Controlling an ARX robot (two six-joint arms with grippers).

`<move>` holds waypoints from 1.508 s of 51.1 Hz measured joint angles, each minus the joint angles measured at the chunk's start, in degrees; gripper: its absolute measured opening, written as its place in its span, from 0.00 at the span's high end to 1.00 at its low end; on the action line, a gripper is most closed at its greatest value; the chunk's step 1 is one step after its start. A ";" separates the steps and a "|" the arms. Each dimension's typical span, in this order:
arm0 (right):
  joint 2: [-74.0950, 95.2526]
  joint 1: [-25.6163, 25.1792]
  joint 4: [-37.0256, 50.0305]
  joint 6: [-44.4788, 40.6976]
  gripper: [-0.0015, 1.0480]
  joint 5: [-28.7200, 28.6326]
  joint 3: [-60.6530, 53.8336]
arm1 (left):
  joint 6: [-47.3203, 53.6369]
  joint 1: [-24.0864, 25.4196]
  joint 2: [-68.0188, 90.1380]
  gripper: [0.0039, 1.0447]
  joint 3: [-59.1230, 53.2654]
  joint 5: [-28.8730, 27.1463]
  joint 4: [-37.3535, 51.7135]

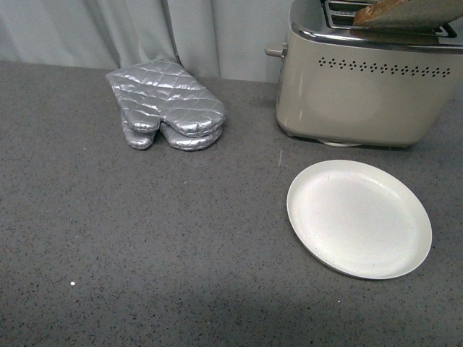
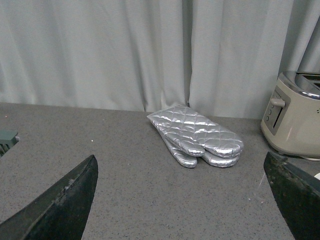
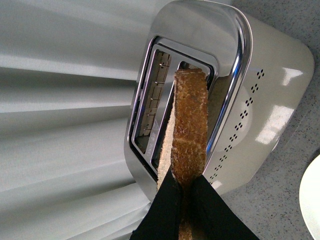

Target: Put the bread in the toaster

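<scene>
**Front view.** The toaster (image 1: 362,94) stands at the far right of the grey counter (image 1: 145,238), its row of vent holes facing the robot and its lever to the left. The bread (image 1: 405,11) sits just above the chrome top, tilted and cut off by the upper edge of the picture. No arm shows. A white plate (image 1: 318,210) lies bare in front of the toaster, and a silver oven mitt (image 1: 166,105) lies at the far left, well apart from both.

**Left wrist view.** The left gripper (image 2: 180,167) has its jaws spread wide with nothing between them. It is well above the counter, facing the mitt (image 2: 197,135). The toaster (image 2: 292,125) is off to the right, well apart from this arm.

**Right wrist view.** The right gripper (image 3: 186,179) pinches one end of the bread (image 3: 190,125) between its dark fingers (image 3: 165,210). The slice stands on edge, its long axis running along the slot nearer the vented side of the toaster (image 3: 265,100). The other slot is vacant. Whether the far end has entered the slot cannot be told. The right arm alone is placed for the insertion, which appears to call for a straight descent along the slot, with the slice kept parallel to its walls.
</scene>
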 joint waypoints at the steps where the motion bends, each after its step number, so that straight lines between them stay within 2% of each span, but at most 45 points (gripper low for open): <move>1: 0.31 -0.02 0.02 0.00 0.99 0.00 0.20 | 0.00 0.00 0.00 0.06 0.00 0.02 0.00; 14: 4.31 -0.68 -0.98 -2.36 0.99 -0.07 4.59 | 0.00 0.00 0.00 0.06 0.00 0.00 0.00; 23: 8.61 -1.01 -5.40 -7.37 0.99 -1.60 11.06 | 0.00 0.00 0.00 0.06 0.00 0.02 0.00; 25: 9.57 -1.03 -6.10 -9.18 0.96 -1.77 12.48 | 0.00 0.00 0.00 0.06 0.00 0.02 0.00; 29: 10.84 -1.05 -5.68 -15.34 0.79 -2.16 14.64 | 0.00 0.00 0.00 0.06 0.00 0.00 0.00; 32: 10.84 -1.03 -4.22 -18.53 0.72 -1.84 14.71 | 0.00 0.00 0.00 0.06 0.00 0.02 0.00; 35: 10.43 -0.92 -1.31 -24.30 0.60 -1.68 14.67 | 0.00 0.00 0.00 0.06 0.00 0.00 0.00; 36: 9.90 -0.90 0.39 -27.65 0.55 -1.42 14.25 | 0.00 0.00 0.00 0.06 0.00 0.02 0.00; 41: 7.78 -0.68 5.25 -34.10 0.43 -0.87 12.20 | 0.00 0.00 0.00 0.06 0.00 0.02 0.00; 47: 1.95 0.09 15.69 -49.92 0.21 1.36 5.46 | 0.00 0.00 0.00 0.06 0.00 0.02 0.00; 52: -2.40 0.66 22.40 -59.80 0.08 2.21 0.15 | 0.00 0.00 0.00 0.06 0.00 0.00 0.00; 53: -4.09 0.72 24.94 -64.43 0.08 2.80 -2.14 | 0.00 0.00 0.00 0.06 0.00 0.00 0.00; 56: -6.82 0.72 29.24 -70.82 0.10 4.55 -6.21 | 0.00 0.00 0.00 0.06 0.00 0.00 0.00; 67: -16.81 -0.52 41.07 -89.90 0.09 5.27 -21.84 | 0.00 0.00 0.00 0.06 0.00 0.02 0.00; 77: -25.40 -1.20 45.31 -100.37 0.09 2.43 -34.99 | 0.00 0.00 0.00 0.06 0.00 0.02 0.00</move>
